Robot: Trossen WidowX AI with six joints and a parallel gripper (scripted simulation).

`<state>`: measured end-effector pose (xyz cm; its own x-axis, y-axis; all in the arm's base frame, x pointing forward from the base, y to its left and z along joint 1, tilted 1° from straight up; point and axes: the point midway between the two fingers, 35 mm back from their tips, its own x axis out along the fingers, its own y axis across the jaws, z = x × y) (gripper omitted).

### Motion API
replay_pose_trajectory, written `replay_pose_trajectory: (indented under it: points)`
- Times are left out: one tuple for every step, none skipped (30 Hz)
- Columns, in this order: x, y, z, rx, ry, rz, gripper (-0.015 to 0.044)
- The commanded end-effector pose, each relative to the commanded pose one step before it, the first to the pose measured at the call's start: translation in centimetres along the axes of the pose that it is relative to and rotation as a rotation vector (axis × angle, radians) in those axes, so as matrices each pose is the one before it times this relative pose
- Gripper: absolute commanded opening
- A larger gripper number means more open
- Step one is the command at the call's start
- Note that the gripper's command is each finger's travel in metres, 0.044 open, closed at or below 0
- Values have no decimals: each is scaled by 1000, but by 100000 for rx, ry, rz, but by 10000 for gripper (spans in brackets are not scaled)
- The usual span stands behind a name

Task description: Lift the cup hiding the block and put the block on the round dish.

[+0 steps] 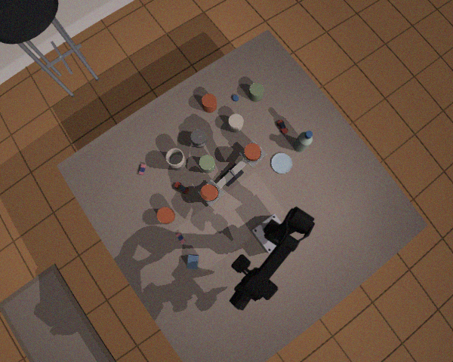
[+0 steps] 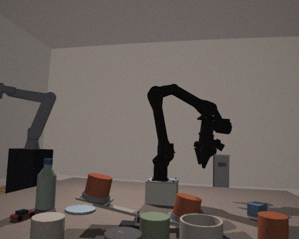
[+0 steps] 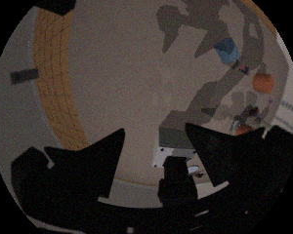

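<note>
Two orange cups stand on the balance. The beam is tilted: the cup beside the dish is on the raised end, and the other cup is on the lower end. Both cups lean with the beam. No block shows; the cups hide whatever is beneath them. The pale blue round dish lies on the table with nothing on it. My gripper is open and empty, high above the table, well away from the balance and dish.
A green bottle and a red toy car stand near the dish. A green cup, white mug and grey lidded pot crowd the balance. A blue cube and loose orange cup lie farther off.
</note>
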<state>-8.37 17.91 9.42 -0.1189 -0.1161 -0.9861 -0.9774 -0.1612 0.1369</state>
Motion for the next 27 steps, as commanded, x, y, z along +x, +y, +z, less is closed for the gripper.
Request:
replay_pose_trajectory:
  points:
    - [-38, -109, 32, 453, -292, 143, 426]
    - [-113, -327, 95, 1358, -881, 420, 440]
    - [-188, -547, 153, 2262, -1482, 665, 440]
    - [-232, -667, 182, 2735, -1828, 745, 440]
    - [-236, -669, 179, 2712, -1857, 673, 440]
    - [-238, -670, 176, 2701, -1882, 604, 440]
    - [-240, -672, 173, 2696, -1903, 538, 440]
    - [-241, -673, 169, 2690, -1924, 471, 440]
    - [-243, -674, 166, 2683, -1943, 404, 440]
    - [-244, -675, 163, 2675, -1961, 337, 440]
    - [-245, -677, 159, 2666, -1977, 269, 440]
    - [-247, -678, 156, 2658, -1994, 201, 440]
    - [-248, -679, 152, 2649, -2008, 133, 440]
    - [-249, -680, 149, 2639, -2022, 64, 440]
    - [-250, -681, 145, 2628, -2034, -4, 440]
    - [-252, -683, 141, 2616, -2045, -73, 440]
    - [-253, -684, 138, 2604, -2054, -142, 440]
    - [-254, -685, 134, 2591, -2063, -210, 440]
    - [-255, -686, 130, 2577, -2070, -279, 440]
    - [-255, -687, 126, 2563, -2076, -348, 440]
    - [-246, -642, 125, 2308, -2070, -272, 440]
    - [-247, -643, 121, 2289, -2077, -341, 440]
    - [-248, -644, 118, 2270, -2083, -411, 440]
    - [-250, -645, 114, 2251, -2088, -481, 440]
    - [-251, -645, 111, 2231, -2092, -550, 440]
    - [-253, -646, 107, 2211, -2094, -620, 440]
    - [-254, -647, 103, 2189, -2095, -689, 440]
